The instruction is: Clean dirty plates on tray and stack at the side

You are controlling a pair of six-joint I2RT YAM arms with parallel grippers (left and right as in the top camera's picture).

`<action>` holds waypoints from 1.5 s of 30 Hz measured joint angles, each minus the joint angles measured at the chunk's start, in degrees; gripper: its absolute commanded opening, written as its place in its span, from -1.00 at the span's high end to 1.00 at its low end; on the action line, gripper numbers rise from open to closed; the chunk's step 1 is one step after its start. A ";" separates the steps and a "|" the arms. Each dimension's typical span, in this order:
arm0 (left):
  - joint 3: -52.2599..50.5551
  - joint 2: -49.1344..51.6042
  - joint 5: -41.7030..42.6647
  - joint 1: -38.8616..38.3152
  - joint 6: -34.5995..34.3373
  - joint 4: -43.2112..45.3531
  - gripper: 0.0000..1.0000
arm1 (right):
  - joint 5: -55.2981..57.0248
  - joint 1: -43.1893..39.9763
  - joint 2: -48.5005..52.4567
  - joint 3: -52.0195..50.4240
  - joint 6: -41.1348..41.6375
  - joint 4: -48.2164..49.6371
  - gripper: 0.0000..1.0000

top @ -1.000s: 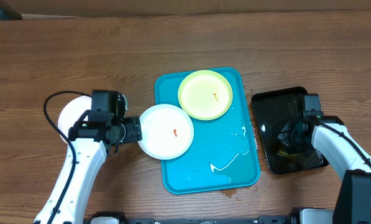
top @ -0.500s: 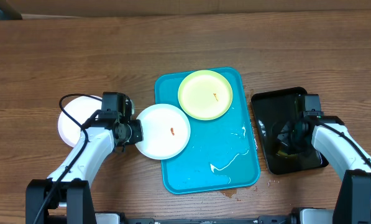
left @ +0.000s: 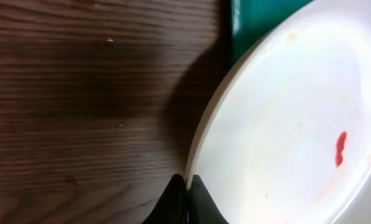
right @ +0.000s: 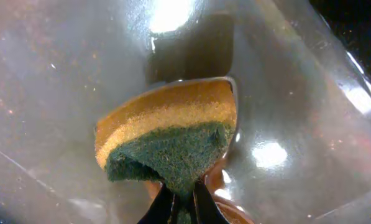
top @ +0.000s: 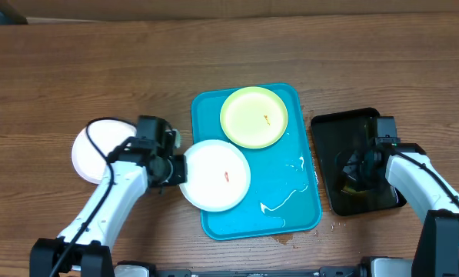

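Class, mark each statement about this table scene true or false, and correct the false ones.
1. The left gripper is shut on the rim of a white plate. True.
2. The right gripper holds a sponge at the black tray. True.
3. The yellow-green plate lies on the black tray. False: it lies on the blue tray.
4. All three plates are on the blue tray. False: a second white plate lies on the table, left of it.
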 measured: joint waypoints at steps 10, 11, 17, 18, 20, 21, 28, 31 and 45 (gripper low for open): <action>0.00 2.51 -7.13 -10.93 -4.20 0.87 0.91 | -0.22 -0.02 0.00 0.00 -0.70 -0.07 0.92; 0.00 3.10 -7.39 -10.93 -4.66 0.87 0.92 | -0.22 -0.02 0.00 0.00 -0.90 -0.07 0.93; 0.72 4.57 -7.56 -10.93 -6.43 1.07 0.92 | -0.94 0.00 0.00 0.22 -2.40 -1.22 0.92; 0.76 4.63 -7.56 -10.93 -6.51 1.07 0.92 | -1.20 0.00 0.00 0.39 -2.73 -2.14 0.92; 0.79 4.63 -7.56 -10.93 -6.54 1.09 0.91 | -1.86 0.00 -0.02 0.98 -3.37 -4.66 0.92; 0.79 4.63 -7.56 -10.93 -6.73 1.09 0.91 | -2.54 0.00 -0.13 1.31 -3.85 -6.10 0.92; 0.79 5.03 -5.97 -10.93 -7.98 2.16 0.91 | -12.76 0.83 -8.41 6.25 -7.08 -12.07 0.92; 0.76 5.40 -5.09 -10.93 -8.46 2.23 0.92 | -19.04 3.61 -12.98 8.02 -7.56 -11.93 0.92; 0.76 5.77 -2.49 -10.93 -9.05 3.26 0.92 | -23.37 35.21 -10.25 8.17 12.92 6.64 0.92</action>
